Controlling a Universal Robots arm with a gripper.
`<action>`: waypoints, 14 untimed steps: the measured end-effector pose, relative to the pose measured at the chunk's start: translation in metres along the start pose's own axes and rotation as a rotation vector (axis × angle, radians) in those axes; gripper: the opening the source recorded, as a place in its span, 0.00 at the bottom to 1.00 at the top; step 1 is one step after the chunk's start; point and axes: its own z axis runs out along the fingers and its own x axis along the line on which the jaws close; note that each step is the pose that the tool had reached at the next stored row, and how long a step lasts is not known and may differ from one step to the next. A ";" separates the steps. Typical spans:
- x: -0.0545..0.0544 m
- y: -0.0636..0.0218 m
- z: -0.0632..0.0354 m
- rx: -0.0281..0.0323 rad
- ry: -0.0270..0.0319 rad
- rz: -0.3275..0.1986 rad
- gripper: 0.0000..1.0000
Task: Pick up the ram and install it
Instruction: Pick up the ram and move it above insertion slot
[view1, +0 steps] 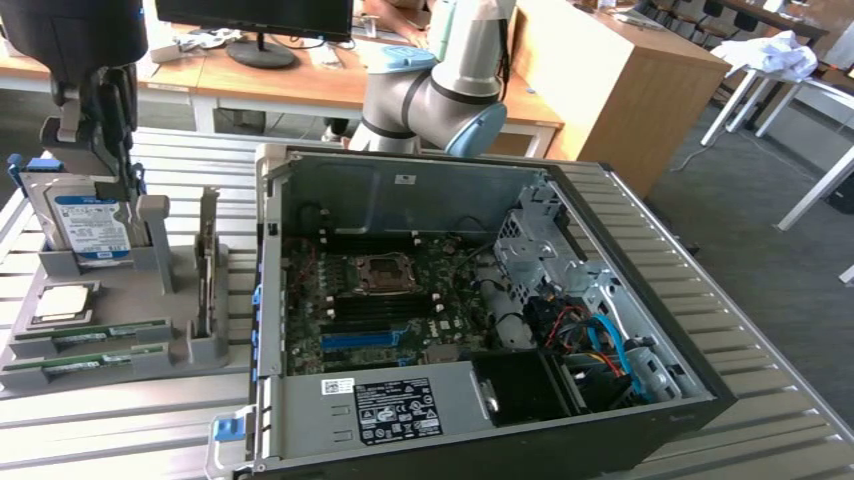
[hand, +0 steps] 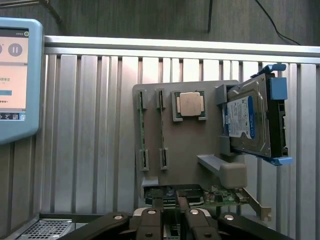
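Two green ram sticks (view1: 91, 335) (view1: 83, 363) stand on edge in slots at the front of the grey holder (view1: 120, 385), on the exterior view's left. The wrist view looks down on them as two thin strips (hand: 141, 129) (hand: 161, 129) on the holder (hand: 185, 150). My gripper (view1: 100, 165) hangs well above the holder's upright card side, apart from the ram. In the wrist view its dark fingers (hand: 156, 220) stand a little apart, and the gripper (hand: 172, 225) is open with nothing held.
The holder also carries a silver hard drive (view1: 87, 225) (hand: 252, 120), a square processor (view1: 64, 300) (hand: 190, 105) and an upright card (view1: 207, 265) (hand: 220, 197). The open PC case (view1: 274, 300) lies to the exterior view's right, motherboard (view1: 387, 300) exposed. A tablet screen (hand: 15, 75) sits beside the slatted table.
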 end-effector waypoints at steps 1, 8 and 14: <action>0.000 0.0000 0.0000 0.0000 -0.0001 0.000 0.29; 0.000 0.0000 0.0000 0.0000 -0.0001 0.000 0.36; 0.001 0.0014 0.0002 0.0000 0.0000 0.000 0.36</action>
